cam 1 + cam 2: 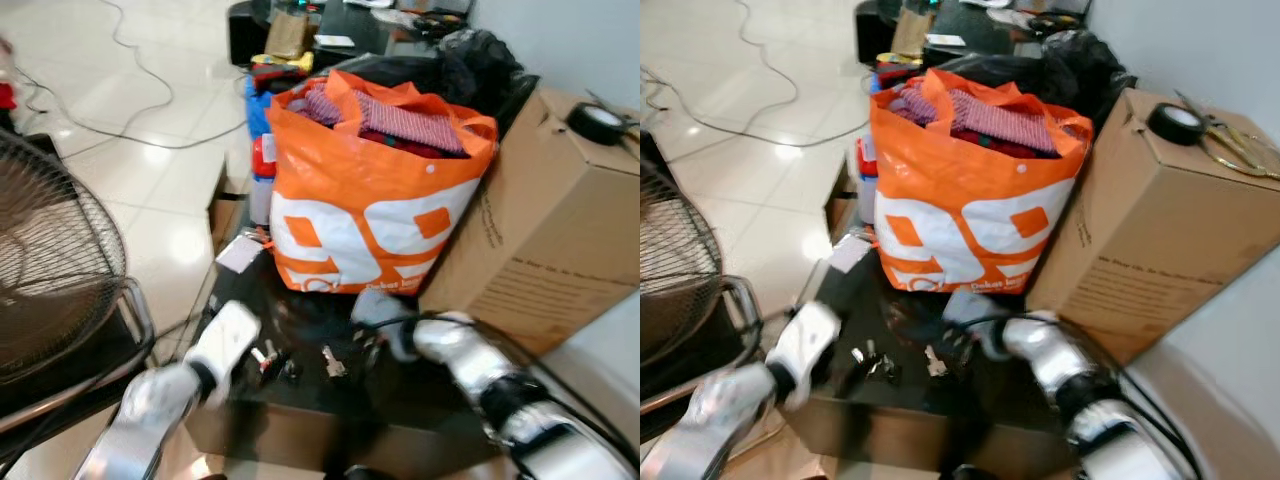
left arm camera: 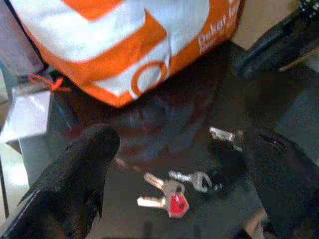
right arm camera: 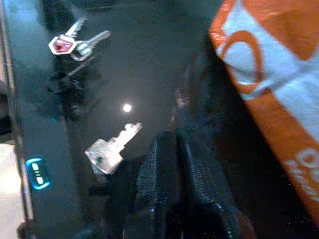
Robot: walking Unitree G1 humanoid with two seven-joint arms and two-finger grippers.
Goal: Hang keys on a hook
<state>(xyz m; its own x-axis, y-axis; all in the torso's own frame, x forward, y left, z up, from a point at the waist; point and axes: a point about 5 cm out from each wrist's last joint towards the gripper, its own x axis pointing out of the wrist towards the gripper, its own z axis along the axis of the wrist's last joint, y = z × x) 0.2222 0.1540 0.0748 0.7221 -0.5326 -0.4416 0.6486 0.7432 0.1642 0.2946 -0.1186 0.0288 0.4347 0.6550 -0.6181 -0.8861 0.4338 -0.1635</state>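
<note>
A bunch of keys with a red tag lies on a glossy black tabletop. A single silver key lies apart from it, also seen as a silver key in the head view. My left gripper hovers well above the tabletop, open, with nothing held. My right gripper is shut and empty, its tip well above the tabletop, close to the orange bag.
The orange and white bag full of cloth stands at the back of the tabletop. A large cardboard box with a tape roll stands to the right. A fan is on the left, and cables cross the tiled floor.
</note>
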